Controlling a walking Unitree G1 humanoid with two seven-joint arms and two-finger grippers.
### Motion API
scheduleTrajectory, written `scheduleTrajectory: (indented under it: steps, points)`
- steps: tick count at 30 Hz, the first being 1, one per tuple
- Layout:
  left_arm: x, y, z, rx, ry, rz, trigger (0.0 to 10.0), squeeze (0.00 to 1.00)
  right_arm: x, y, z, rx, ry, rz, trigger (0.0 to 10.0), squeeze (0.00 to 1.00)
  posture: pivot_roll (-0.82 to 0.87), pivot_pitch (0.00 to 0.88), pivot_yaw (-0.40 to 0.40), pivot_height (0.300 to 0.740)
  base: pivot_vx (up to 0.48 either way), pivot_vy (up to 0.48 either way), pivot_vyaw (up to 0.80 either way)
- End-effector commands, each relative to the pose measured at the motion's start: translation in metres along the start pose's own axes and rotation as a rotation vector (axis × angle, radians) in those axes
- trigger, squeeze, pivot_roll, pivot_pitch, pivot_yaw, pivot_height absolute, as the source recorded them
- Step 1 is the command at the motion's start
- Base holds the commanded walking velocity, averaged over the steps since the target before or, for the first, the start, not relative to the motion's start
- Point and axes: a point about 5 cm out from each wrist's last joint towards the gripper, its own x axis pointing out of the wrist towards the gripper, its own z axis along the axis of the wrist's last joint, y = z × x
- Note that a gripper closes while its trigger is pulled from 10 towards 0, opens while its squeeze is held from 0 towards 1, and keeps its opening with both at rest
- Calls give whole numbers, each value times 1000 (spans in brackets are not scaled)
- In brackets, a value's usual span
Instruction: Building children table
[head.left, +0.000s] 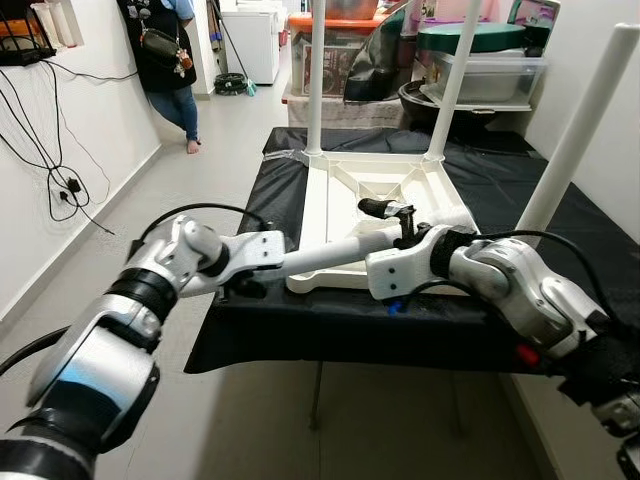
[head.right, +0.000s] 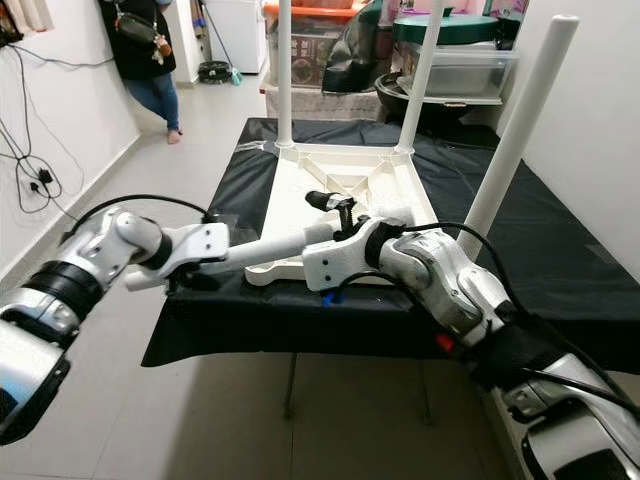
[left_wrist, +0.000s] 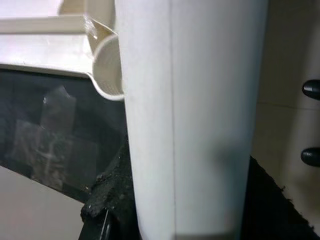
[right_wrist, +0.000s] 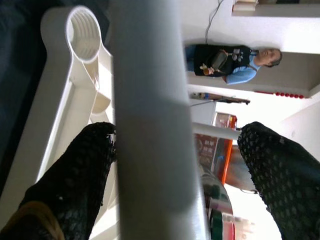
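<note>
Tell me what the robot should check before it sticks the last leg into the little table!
1. Three standing legs already in the table top: ok.
2. Last corner socket empty: ok.
3. Loose leg upright over that socket: not ok, it lies almost flat across the corner.
4. Right pincer squeezing the loose leg: not ok, its fingers are spread and one alone touches.
5. Left pincer holding the loose leg's end firmly: ok.
6. Person out of the way: ok, standing far off by the wall.
</note>
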Motion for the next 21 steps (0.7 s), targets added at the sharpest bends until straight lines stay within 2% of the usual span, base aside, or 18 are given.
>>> scheduleTrajectory:
  steps: [1, 3, 4, 5, 17, 21]
  points:
    - [-1, 2, 3, -14, -18, -6, 10000, 0, 3, 3, -1, -4, 15, 19, 10000, 0, 23, 0, -33, 740, 0, 0, 0]
    - [0, 2, 8, -9, -38, -16, 10000, 0, 5, 4, -4, 6, 36, 23, 10000, 0, 22, 0, -34, 740, 0, 0, 0]
    - [0, 4, 13, -2, -57, -18, 10000, 0, 6, 5, -7, 22, 52, 26, 3961, 0, 22, 0, -34, 740, 0, 0, 0]
    - [0, 5, 17, 1, -72, -18, 10000, 0, 7, 5, -8, 34, 63, 28, 0, 0, 22, 0, -34, 740, 0, 0, 0]
    - [-4, 11, 22, -12, -105, 6, 10000, 0, 7, 15, -19, 77, 121, 46, 0, 0, 27, 0, -39, 740, 0, 0, 0]
    - [-5, 12, 25, 22, -127, 33, 10000, 0, 7, 14, -20, 88, 130, 30, 0, 0, 26, 0, -37, 740, 0, 0, 0]
